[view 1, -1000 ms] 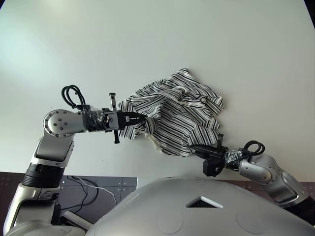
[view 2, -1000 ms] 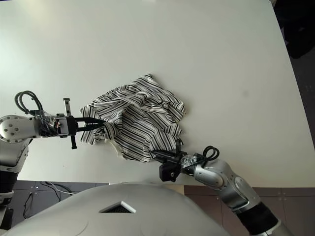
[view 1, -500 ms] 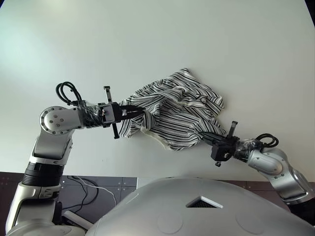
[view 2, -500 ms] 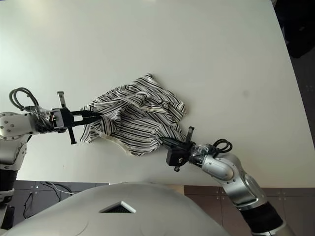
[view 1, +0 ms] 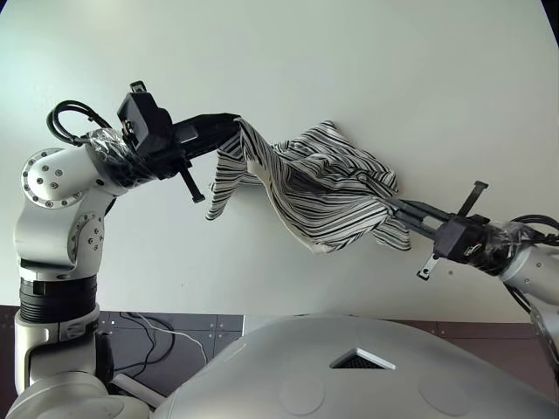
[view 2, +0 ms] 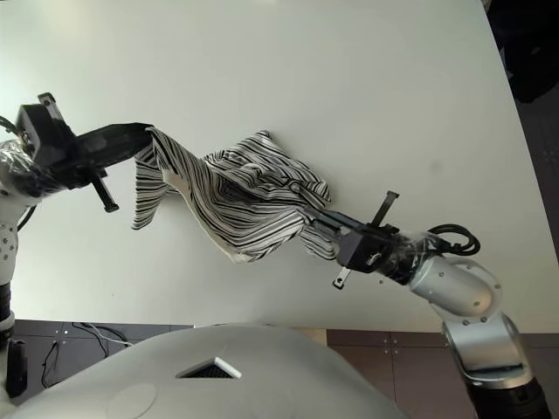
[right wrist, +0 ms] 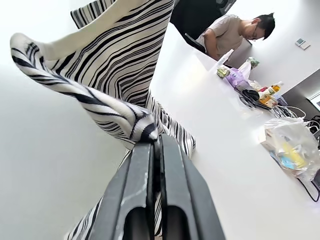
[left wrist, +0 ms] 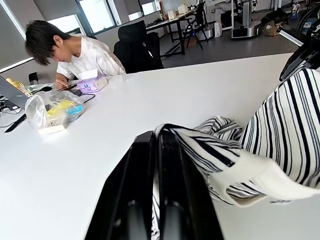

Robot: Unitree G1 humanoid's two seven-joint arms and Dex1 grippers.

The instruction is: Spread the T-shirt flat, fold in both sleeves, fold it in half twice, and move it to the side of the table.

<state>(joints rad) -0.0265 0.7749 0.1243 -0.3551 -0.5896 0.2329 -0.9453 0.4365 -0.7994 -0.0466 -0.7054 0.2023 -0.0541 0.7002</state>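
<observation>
The striped T-shirt (view 1: 319,188) stretches between both arms over the white desk (view 1: 367,61), far folds resting on it. The left fingers (view 1: 217,123) pinch one raised edge; the right fingers (view 1: 409,210) pinch the opposite edge.

The T-shirt (view 1: 323,188) hangs bunched between both arms, its sleeves lost in the striped folds; which edge each gripper has cannot be told. How much cloth sits between the closed fingers of the left gripper (view 1: 234,124) and the right gripper (view 1: 390,206) is hidden. The right arm runs off the left eye view's right edge. Lifted fabric hides the table (view 1: 349,61) beneath it, and the left wrist view's frame cuts the shirt off.
</observation>
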